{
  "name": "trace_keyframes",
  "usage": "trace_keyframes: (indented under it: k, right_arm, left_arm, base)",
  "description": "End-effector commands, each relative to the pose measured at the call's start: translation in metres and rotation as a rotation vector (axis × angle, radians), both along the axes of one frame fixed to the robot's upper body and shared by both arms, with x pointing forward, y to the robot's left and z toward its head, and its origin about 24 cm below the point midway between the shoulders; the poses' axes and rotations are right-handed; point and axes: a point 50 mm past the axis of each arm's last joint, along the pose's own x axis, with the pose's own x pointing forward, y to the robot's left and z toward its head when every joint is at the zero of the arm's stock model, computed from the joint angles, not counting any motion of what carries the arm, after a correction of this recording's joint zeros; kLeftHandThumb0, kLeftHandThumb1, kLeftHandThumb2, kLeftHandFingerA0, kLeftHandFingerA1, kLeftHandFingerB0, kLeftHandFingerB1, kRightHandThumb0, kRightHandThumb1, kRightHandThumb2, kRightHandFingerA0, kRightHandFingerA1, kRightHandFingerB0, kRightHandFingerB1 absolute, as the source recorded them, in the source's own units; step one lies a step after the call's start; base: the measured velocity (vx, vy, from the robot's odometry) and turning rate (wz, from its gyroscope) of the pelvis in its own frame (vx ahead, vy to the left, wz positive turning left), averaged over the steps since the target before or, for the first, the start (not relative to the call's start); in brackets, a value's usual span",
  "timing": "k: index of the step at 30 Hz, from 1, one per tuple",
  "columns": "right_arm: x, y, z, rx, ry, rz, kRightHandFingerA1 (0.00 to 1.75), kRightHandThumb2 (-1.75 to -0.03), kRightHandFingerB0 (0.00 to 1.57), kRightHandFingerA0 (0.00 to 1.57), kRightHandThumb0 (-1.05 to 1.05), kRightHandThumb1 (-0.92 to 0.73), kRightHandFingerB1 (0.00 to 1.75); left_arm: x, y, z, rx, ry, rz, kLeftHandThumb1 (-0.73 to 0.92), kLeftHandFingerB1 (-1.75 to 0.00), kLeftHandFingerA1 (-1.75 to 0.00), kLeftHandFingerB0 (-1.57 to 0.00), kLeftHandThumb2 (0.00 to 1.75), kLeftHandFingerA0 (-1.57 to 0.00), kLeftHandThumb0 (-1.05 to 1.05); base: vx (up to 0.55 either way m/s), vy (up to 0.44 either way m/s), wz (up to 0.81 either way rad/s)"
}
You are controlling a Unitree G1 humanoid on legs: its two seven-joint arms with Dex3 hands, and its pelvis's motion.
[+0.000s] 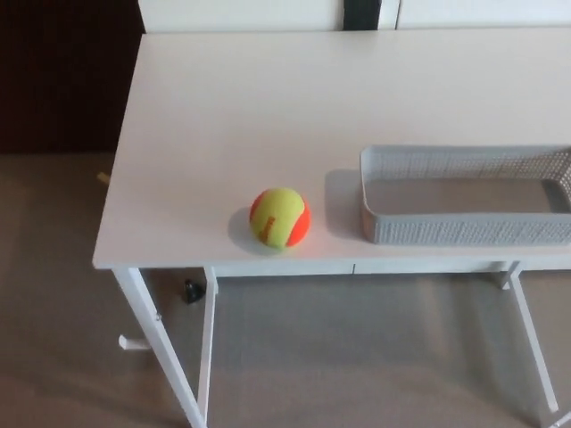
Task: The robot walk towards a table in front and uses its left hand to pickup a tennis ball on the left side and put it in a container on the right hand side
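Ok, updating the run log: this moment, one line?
tennis ball: on white table, left of grey basket | basket: looks empty | hands: not in view

Office-like room — plain white table (268,107)

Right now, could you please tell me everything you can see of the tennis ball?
The tennis ball is round, yellow with orange on its right side and a small printed mark. It rests on the white table near the front edge, left of the grey mesh basket and apart from it. Nothing else touches it.

Print on the tennis ball (279,217) is unreadable
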Motion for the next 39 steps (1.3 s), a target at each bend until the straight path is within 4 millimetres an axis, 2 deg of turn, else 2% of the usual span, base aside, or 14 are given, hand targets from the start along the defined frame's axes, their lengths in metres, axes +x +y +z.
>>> trace_keyframes:
  k: [1, 6, 13, 14, 15, 16, 27, 28, 29, 30, 39]
  right_arm:
    - [0.0004, -0.0016, 0.0004, -0.012, 0.01, 0.02, 0.45, -0.58, 0.62, 0.8, -0.51, -0.57, 0.41]
    - [0.0008, -0.0016, 0.0002, -0.015, 0.012, 0.018, 0.45, -0.57, 0.62, 0.81, -0.51, -0.57, 0.41]
    - [0.0018, -0.0015, 0.0004, -0.016, 0.009, 0.019, 0.45, -0.58, 0.63, 0.8, -0.5, -0.57, 0.42]
    - [0.0018, -0.0015, 0.0003, -0.017, 0.012, 0.019, 0.46, -0.58, 0.63, 0.8, -0.51, -0.57, 0.41]
    - [0.0019, -0.0016, 0.0001, -0.017, 0.015, 0.02, 0.46, -0.58, 0.63, 0.8, -0.51, -0.57, 0.41]
    - [0.0019, -0.0016, 0.0001, -0.017, 0.014, 0.021, 0.46, -0.57, 0.63, 0.81, -0.51, -0.57, 0.41]
    - [0.0051, -0.0003, -0.0002, -0.012, 0.011, 0.014, 0.47, -0.59, 0.65, 0.84, -0.51, -0.57, 0.42]
    - [0.0049, -0.0004, -0.0001, -0.011, 0.01, 0.016, 0.46, -0.58, 0.64, 0.83, -0.51, -0.57, 0.42]
    - [0.0048, -0.0004, 0.0, -0.009, 0.008, 0.018, 0.46, -0.58, 0.64, 0.83, -0.51, -0.57, 0.42]
    - [0.0046, -0.0006, 0.0001, -0.01, 0.008, 0.018, 0.46, -0.58, 0.64, 0.83, -0.51, -0.57, 0.42]
    - [0.0067, -0.0002, 0.0003, -0.014, 0.004, 0.01, 0.46, -0.58, 0.65, 0.84, -0.5, -0.57, 0.42]
  left_arm:
    - [0.0024, 0.0044, 0.0021, 0.025, -0.004, -0.006, 0.46, -0.47, -0.57, -0.33, 0.76, -0.58, -0.49]
    - [0.0033, 0.0047, 0.0015, 0.02, -0.002, -0.007, 0.46, -0.47, -0.58, -0.33, 0.77, -0.59, -0.5]
    - [0.0041, 0.0044, 0.0014, 0.022, -0.001, -0.015, 0.47, -0.47, -0.56, -0.31, 0.77, -0.56, -0.51]
    - [0.0039, 0.0042, 0.0013, 0.016, -0.002, -0.008, 0.56, -0.36, -0.45, -0.38, 0.57, -0.63, -0.43]
    - [0.0036, 0.0039, 0.0013, 0.008, -0.003, 0.002, 0.56, -0.36, -0.45, -0.38, 0.57, -0.63, -0.43]
    - [0.0037, 0.0037, 0.0016, 0.014, -0.003, -0.002, 0.47, -0.47, -0.56, -0.33, 0.77, -0.57, -0.5]
    - [0.0066, 0.0034, 0.003, 0.024, -0.016, -0.022, 0.47, -0.47, -0.58, -0.32, 0.77, -0.59, -0.5]
    - [0.0067, 0.0037, 0.0023, 0.02, -0.015, -0.016, 0.57, -0.37, -0.48, -0.38, 0.56, -0.67, -0.42]
    - [0.0069, 0.0041, 0.0014, 0.014, -0.013, -0.009, 0.57, -0.37, -0.48, -0.38, 0.56, -0.67, -0.42]
    - [0.0069, 0.0039, 0.0013, 0.02, -0.011, -0.01, 0.47, -0.47, -0.58, -0.33, 0.77, -0.59, -0.49]
    - [0.0094, 0.005, 0.0022, 0.035, -0.011, -0.017, 0.47, -0.47, -0.57, -0.33, 0.77, -0.6, -0.5]
  base:
    - [0.16, 0.364, 0.53]
    - [0.13, 0.231, -0.07]
    - [0.1, -0.013, 0.05]
    - [0.04, -0.113, 0.09]
    - [-0.07, -0.149, -0.02]
    - [0.03, -0.165, 0.13]
    - [0.07, -0.081, -0.06]
    - [0.0, 0.0, 0.0]
    - [-0.02, 0.085, -0.04]
    - [0.02, 0.142, -0.03]
    - [0.07, 0.122, 0.09]
